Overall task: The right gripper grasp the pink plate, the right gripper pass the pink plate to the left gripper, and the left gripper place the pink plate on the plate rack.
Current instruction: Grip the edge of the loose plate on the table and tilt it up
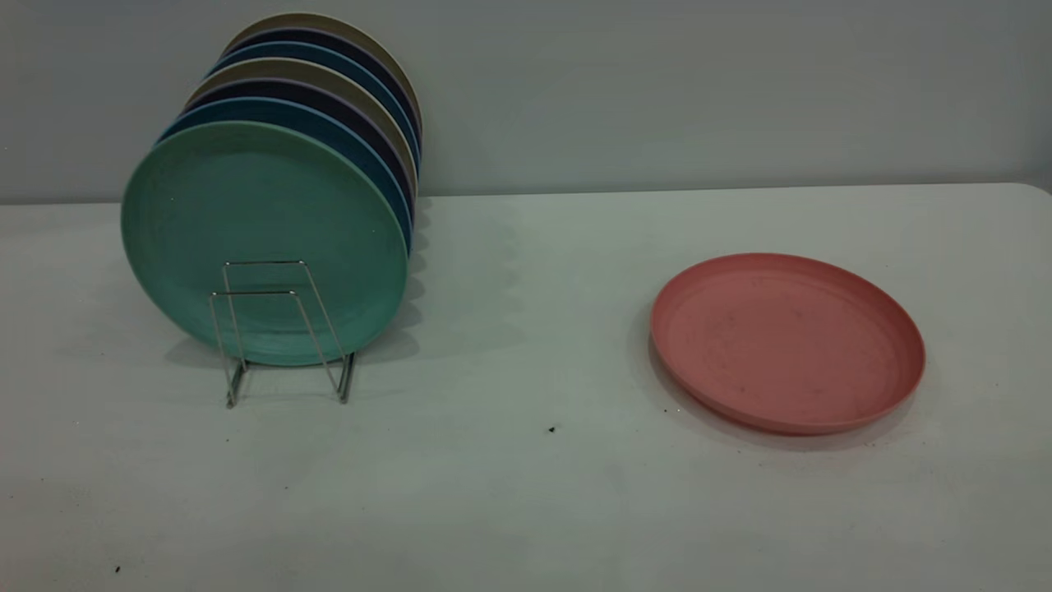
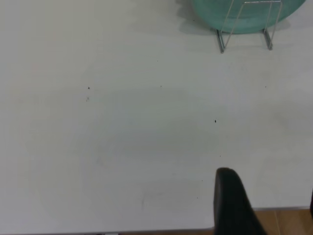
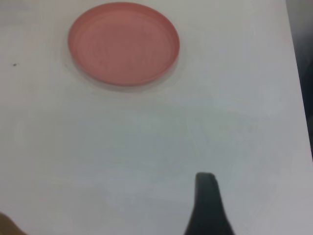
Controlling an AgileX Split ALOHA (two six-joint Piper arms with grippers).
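Observation:
The pink plate (image 1: 787,341) lies flat on the white table at the right; it also shows in the right wrist view (image 3: 123,43). The plate rack (image 1: 279,329) stands at the left, its front wire loops bare; it also shows in the left wrist view (image 2: 244,24). Neither gripper shows in the exterior view. My left gripper (image 2: 270,196) is open and empty above the table's near edge, well short of the rack, with one dark finger (image 2: 230,200) in sight. My right gripper (image 3: 206,205) shows only a dark part and hangs well short of the pink plate.
A teal-green plate (image 1: 263,222) stands upright at the front of the rack, with several blue, dark and beige plates (image 1: 329,90) behind it. A grey wall runs behind the table (image 1: 526,493). The table's right edge (image 3: 293,73) lies beyond the pink plate.

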